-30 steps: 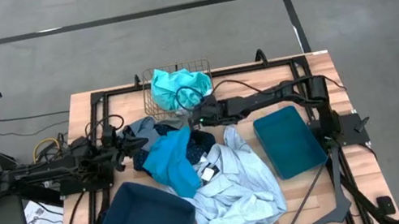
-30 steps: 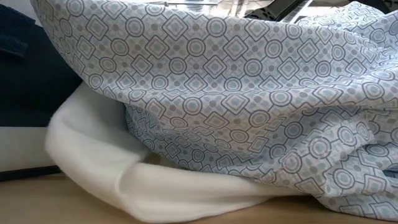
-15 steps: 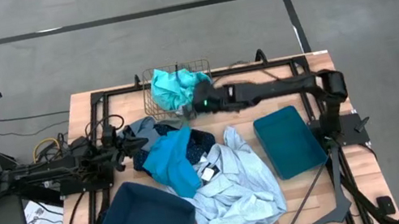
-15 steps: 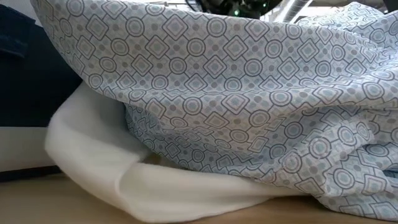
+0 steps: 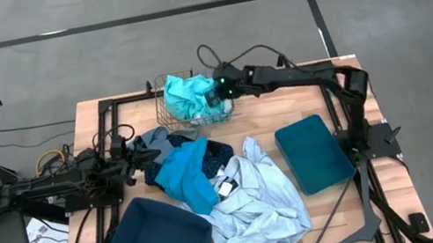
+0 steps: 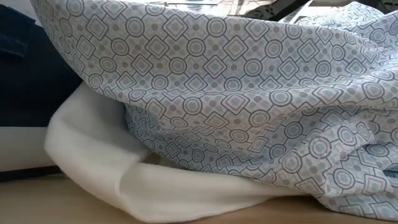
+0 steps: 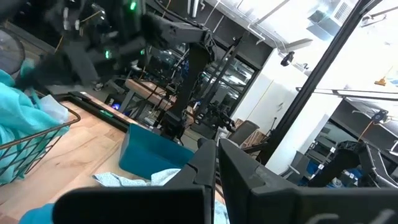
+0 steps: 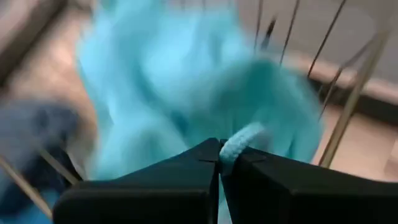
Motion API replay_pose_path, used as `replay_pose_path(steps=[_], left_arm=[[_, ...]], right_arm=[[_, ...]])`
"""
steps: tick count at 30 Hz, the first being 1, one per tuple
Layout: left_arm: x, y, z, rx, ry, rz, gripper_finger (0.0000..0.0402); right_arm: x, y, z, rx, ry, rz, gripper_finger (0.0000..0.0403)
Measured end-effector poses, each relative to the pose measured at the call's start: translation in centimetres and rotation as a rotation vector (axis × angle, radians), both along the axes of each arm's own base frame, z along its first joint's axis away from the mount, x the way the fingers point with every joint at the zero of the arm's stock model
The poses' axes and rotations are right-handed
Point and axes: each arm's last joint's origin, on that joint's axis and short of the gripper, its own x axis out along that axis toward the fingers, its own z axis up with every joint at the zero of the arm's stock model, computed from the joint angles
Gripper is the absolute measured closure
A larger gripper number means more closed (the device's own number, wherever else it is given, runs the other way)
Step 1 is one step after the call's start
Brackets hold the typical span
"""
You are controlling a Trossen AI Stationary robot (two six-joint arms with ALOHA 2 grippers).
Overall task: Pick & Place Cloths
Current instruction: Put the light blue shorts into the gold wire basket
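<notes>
Several cloths (image 5: 228, 186) lie heaped across the middle of the bench (image 5: 261, 118), running from the left arm's side toward the near edge, while one turquoise cloth (image 5: 187, 94) sits bunched in the gold wire basket (image 5: 168, 112) at the far edge. The right pincer (image 5: 218, 89) hangs at the basket's right rim, its fingers shut, and the right wrist view shows a thin pale-turquoise cord or fold (image 8: 239, 144) of that cloth pinched between them, so it appears closed on the turquoise cloth itself. That cloth lies just ahead of and below the pincer, toward the left arm's side, with no clear long axis since it is crumpled. Judging by this, the coming move turns on whether the pinch is let go over the basket or drawn back out. The left pincer (image 7: 216, 163) is closed on nothing and waits high at the left edge, close to the heap; it is the nearer arm to the bright blue cloth (image 5: 183, 174) and the grey one (image 5: 153, 140) beside it, while the right arm is nearer the basket. Two dark teal bins, one (image 5: 315, 154) toward the right edge and one (image 5: 159, 241) at the near-left corner, show no cloth inside. The low view is filled by a patterned pale grey-blue cloth (image 6: 236, 93) over a white one (image 6: 112, 168), hiding both arms, and the right wrist view is smeared, so how much fabric is gripped cannot be told.
</notes>
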Motion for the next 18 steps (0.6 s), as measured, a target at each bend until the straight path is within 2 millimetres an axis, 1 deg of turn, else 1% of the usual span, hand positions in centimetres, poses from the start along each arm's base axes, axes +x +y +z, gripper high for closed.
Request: replay_pose_path(steps=[1, 4, 7, 9, 13, 16, 18], left_arm=[[0.0, 0.0, 0.0, 0.000, 0.000, 0.000, 0.0398], [0.0, 0.0, 0.0, 0.000, 0.000, 0.000, 0.0398], [0.0, 0.0, 0.0, 0.000, 0.000, -0.001, 0.0398], [0.0, 0.0, 0.0, 0.000, 0.000, -0.001, 0.0398], [0.0, 0.0, 0.0, 0.000, 0.000, -0.001, 0.0398], [0.0, 0.0, 0.0, 0.000, 0.000, -0.001, 0.0398], [0.0, 0.0, 0.0, 0.000, 0.000, -0.001, 0.0398]], right_arm=[[0.0, 0.1, -0.2, 0.009, 0.020, 0.036, 0.0399], [0.4, 0.5, 0.0, -0.018, 0.021, 0.109, 0.0384], [0.5, 1.0, -0.6, -0.033, 0.071, 0.164, 0.0353], [0.6, 1.1, -0.4, -0.051, 0.079, 0.189, 0.0324], [0.8, 1.0, 1.3, -0.078, 0.108, 0.234, 0.0249], [1.1, 0.5, 3.9, -0.113, 0.100, 0.254, 0.0186], [1.0, 0.1, 5.5, -0.136, 0.092, 0.259, 0.0154]])
